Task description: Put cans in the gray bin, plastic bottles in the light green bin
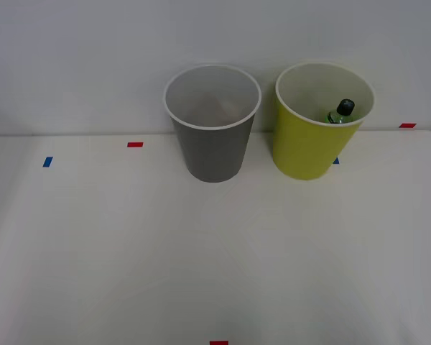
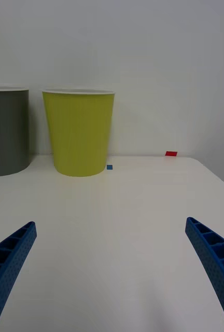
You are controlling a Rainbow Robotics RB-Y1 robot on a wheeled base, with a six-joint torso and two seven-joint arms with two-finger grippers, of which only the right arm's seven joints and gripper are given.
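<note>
Your right gripper [image 2: 112, 275] is spread wide and empty, facing the light green bin [image 2: 80, 134]. A dark green bottle [image 1: 341, 112] lies inside that bin; the gray bin [image 1: 212, 144] stands just beside it. Sorting appears finished; next, confirm nothing remains.

Green bottle [image 1: 342, 112] in light green bin [image 1: 302, 151]: only black cap and neck visible; body hidden by bin wall. Gray bin [image 1: 214, 154] interior: contents indistinct. Wrist view: gray bin cut off at frame edge; blue fingers [image 2: 11, 259] cropped at corners. Red tape mark [image 1: 219, 343] cut by front-view edge.
</note>
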